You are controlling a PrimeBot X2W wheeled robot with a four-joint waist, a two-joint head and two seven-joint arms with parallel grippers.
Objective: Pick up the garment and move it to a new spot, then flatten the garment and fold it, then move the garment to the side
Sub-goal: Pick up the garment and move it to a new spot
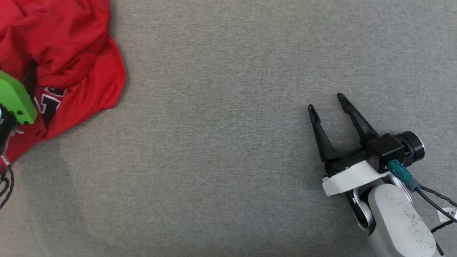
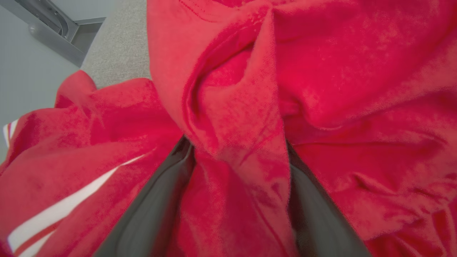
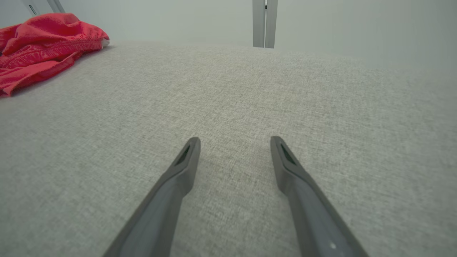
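Left wrist view: crumpled red garment [image 1: 71, 53]

Red garment [image 2: 339, 71] took up most of the frame, bunched in deep folds. Left gripper [image 2: 237, 150] rose from bottom centre. Its two dark fingers [image 2: 160, 200] stood well apart, tips buried under the cloth. A ridge of red fabric ran down between them, with no pinch visible. White stripes [image 2: 71, 203] crossed the garment at lower left. Upper left: strip of grey woven surface [image 2: 121, 46], metal rail [image 2: 57, 32], pale panel [image 2: 25, 78] below it.
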